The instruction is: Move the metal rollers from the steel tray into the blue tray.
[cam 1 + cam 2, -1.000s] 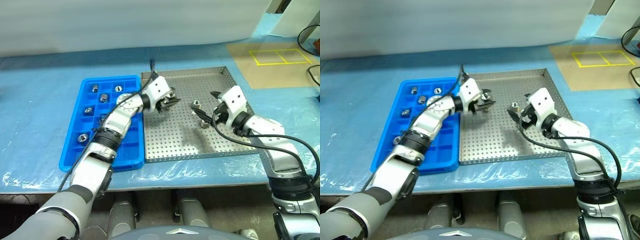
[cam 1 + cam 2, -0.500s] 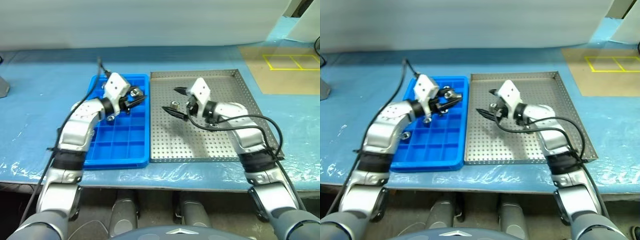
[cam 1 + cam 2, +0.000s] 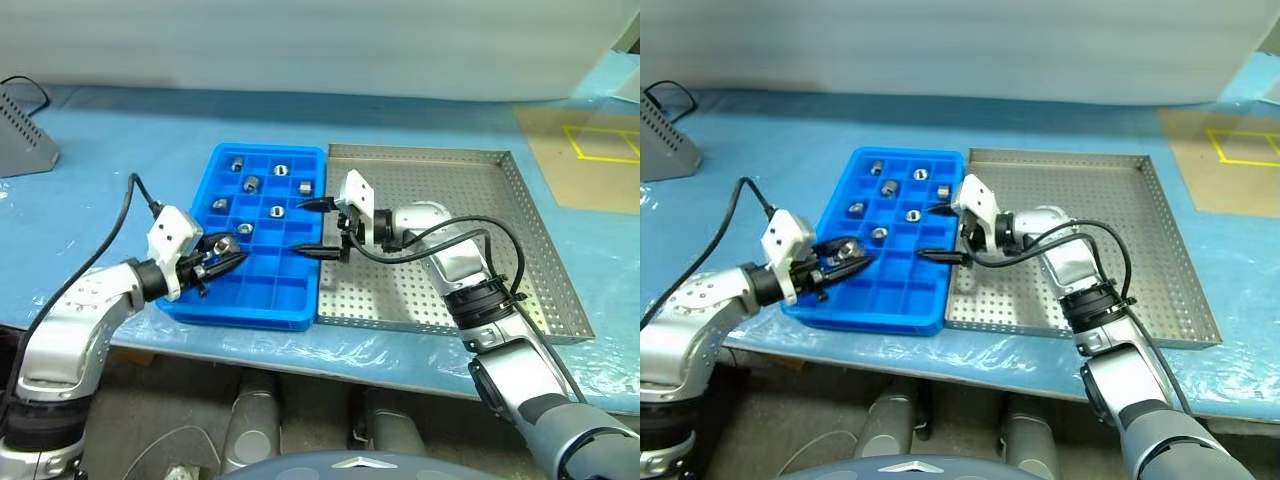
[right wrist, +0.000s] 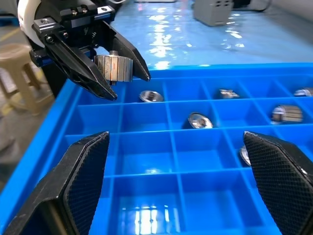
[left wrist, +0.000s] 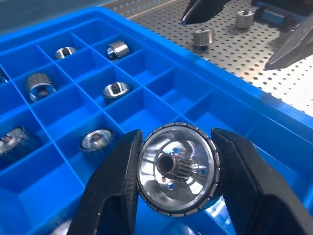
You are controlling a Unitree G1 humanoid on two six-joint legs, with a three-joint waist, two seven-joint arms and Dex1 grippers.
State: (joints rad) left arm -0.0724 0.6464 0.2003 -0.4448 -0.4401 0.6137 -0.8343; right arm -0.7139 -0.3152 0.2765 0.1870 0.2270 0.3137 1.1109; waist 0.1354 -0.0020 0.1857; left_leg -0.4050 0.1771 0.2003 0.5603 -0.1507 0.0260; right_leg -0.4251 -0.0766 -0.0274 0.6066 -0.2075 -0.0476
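Observation:
My left gripper [image 3: 218,262] is shut on a shiny metal roller [image 5: 177,169] and holds it just above the near left corner of the blue tray [image 3: 245,312]. Several more rollers [image 3: 251,184] lie in the tray's far compartments. My right gripper [image 3: 318,228] points left, open and empty, with its fingers over the blue tray's right edge beside the steel tray [image 3: 480,200]. In the left wrist view, two rollers [image 5: 203,35] rest on the steel tray's perforated floor near the right gripper's fingertips [image 5: 205,7]. The right wrist view faces the left gripper [image 4: 110,73] and its roller.
Blue plastic sheeting covers the table. A grey angled stand [image 3: 25,145] sits at the far left with a black cable. A brown board with yellow taped squares [image 3: 600,145] lies at the far right.
The view has swung left. My left gripper carried the roller from the steel tray across to the blue tray's near left corner. My right gripper swung left to the blue tray's edge, still open.

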